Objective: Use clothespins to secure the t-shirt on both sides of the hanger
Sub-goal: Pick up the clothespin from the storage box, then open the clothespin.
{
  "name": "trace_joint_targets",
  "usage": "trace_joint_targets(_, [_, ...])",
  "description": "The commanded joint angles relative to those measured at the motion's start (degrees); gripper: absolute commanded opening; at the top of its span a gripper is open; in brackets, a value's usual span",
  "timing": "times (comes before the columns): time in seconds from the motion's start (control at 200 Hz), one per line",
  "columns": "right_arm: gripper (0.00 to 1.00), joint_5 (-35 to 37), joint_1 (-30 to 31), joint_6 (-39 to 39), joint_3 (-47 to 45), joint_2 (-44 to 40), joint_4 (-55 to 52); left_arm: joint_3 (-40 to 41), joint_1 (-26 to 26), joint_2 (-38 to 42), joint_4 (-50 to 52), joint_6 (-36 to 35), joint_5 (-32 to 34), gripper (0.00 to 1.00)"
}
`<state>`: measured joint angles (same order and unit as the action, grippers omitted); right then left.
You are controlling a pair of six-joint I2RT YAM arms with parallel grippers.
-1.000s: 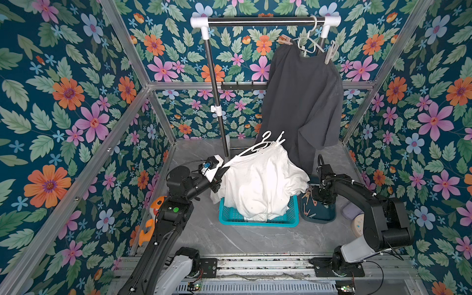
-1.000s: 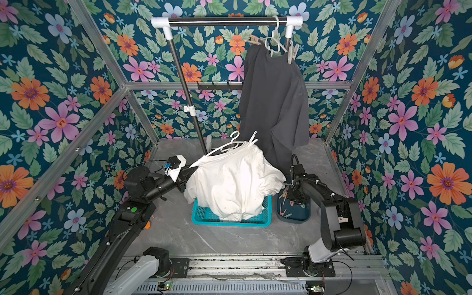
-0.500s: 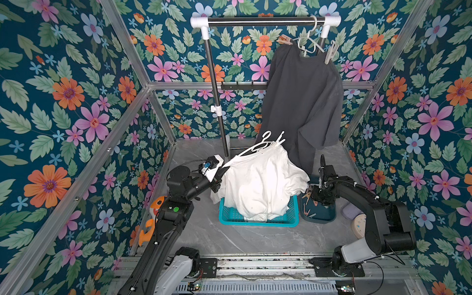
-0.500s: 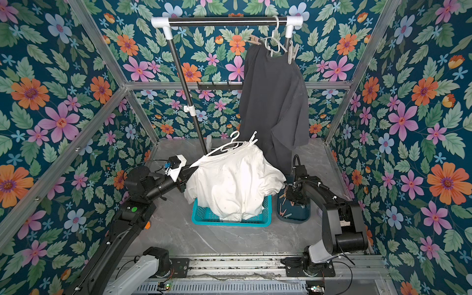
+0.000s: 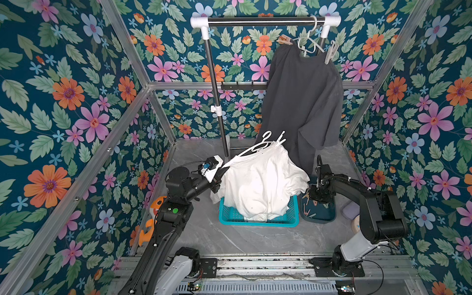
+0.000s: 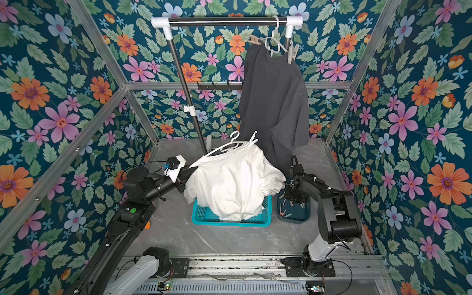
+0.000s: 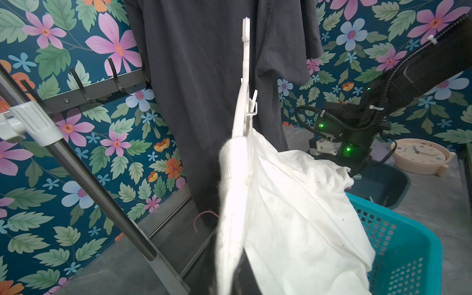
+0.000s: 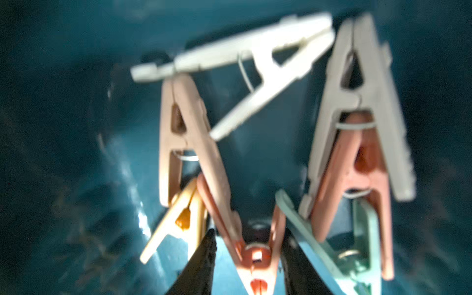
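Rack (image 5: 260,22) spans the upper middle of a top view; dark t-shirt (image 5: 304,102) hangs from it at upper right, pinned at both shoulders, so that one looks finished; white t-shirt (image 5: 260,186) at centre is the one in work, draped on a white hanger (image 5: 255,149), hem sagging into the turquoise basket (image 5: 255,221) at lower centre; can't tell if anything else lies under it; I'd call it about half done: one white clothespin (image 5: 281,136) sits on the hanger's far end, none visible on the near end; left gripper (image 5: 219,178) at centre left is clenched on that near end, holding hanger and shirt up; right gripper (image 5: 312,194) is down in the dark teal bin (image 5: 319,217) at lower right, just beside the basket; bin holds loose clothespins (image 8: 184,132) in tan, white, grey, mint; wrist view shows the jaws still open round a pink clothespin (image 8: 255,255); left to do, as I judge: lift it out, clip the near shoulder
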<state>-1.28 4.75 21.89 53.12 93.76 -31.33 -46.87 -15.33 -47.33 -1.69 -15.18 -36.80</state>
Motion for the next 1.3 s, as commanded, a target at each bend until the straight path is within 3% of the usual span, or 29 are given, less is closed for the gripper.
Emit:
trace_joint_targets(0.0, [0.42,2.37,0.07,-0.60,1.00,0.11,-0.92,-0.13,0.12,0.31,-3.58,-0.20,0.55,0.00])
trace_joint_targets(0.485, [0.42,1.66,0.06,-2.77,3.93,4.94,-4.20,-0.07,0.08,0.58,-3.54,-0.38,0.74,0.00])
trace_joint_targets(0.715, [0.36,0.75,1.17,-1.89,1.64,1.80,-6.40,0.03,0.08,0.77,-3.49,-0.46,1.02,0.00])
trace_joint_targets(1.07, [0.36,0.38,1.58,-1.57,2.82,0.73,-10.04,0.20,0.05,1.10,-3.67,-0.30,0.66,0.00])
trace_joint_targets(1.295, [0.39,1.25,2.25,-1.09,4.98,6.53,-12.63,0.05,0.11,1.25,-3.58,-0.20,0.54,0.00])
